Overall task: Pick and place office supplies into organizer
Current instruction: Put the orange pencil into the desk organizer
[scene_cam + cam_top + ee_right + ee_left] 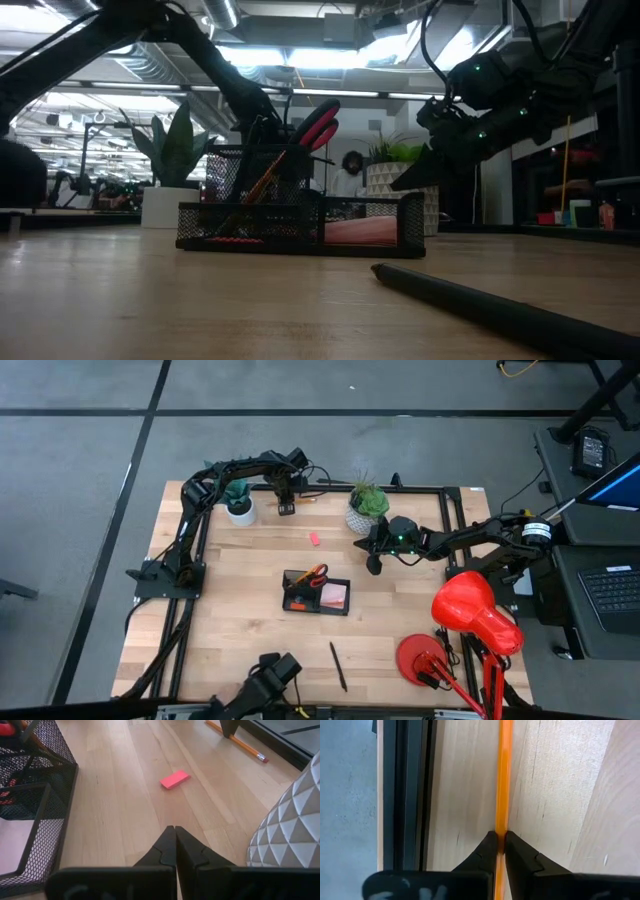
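Observation:
An orange pencil [504,775] lies on the wooden table along its far edge, and my left gripper [286,506] is shut on it from above. In the right wrist view the pencil's eraser end [259,757] shows. A pink eraser [175,779] lies on the bare wood in front of my right gripper [175,831], which hangs shut and holds nothing, near the patterned pot. The black mesh organizer [316,592] stands mid-table with red-handled scissors [316,573] and a pink sticky-note block [335,596] inside. A dark pen [338,665] lies near the front edge. My left gripper pinches the pencil's shaft [501,827] between its two fingertips. The fingers point down from above and stand on either side of the pencil, across its length. The pencil lies flat on the table and runs on past the fingers along the far edge.
Two potted plants stand at the back: a small white pot [240,511] beside my left gripper and a patterned pot [362,518] beside my right arm. The black table frame [405,795] runs close along the pencil. A red desk lamp [475,610] stands at the right front.

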Controlling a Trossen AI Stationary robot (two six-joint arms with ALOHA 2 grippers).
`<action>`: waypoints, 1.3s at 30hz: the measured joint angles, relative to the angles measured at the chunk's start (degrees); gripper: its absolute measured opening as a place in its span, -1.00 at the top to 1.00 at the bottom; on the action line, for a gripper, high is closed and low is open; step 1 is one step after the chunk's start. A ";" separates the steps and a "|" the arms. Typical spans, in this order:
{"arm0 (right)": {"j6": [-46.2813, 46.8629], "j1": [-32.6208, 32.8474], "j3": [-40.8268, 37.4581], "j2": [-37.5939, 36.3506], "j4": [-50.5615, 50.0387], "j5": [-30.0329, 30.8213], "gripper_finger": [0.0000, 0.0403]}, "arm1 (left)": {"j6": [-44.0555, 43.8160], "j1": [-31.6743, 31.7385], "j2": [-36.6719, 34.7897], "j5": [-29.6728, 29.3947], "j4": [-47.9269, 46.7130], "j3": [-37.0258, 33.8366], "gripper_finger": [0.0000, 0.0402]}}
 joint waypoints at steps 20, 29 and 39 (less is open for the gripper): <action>-5.09 0.02 0.00 0.00 -0.17 -0.01 1.00 | -3.04 -2.37 -1.96 -1.31 -0.50 -0.55 0.92; -6.83 0.02 -0.01 0.00 -0.59 -0.01 1.00 | -6.49 -4.29 -4.11 1.62 -3.34 -0.85 0.93; -7.78 0.02 -0.01 0.00 -0.76 -0.49 1.00 | -6.05 -7.12 -4.41 3.09 -5.31 -0.77 0.93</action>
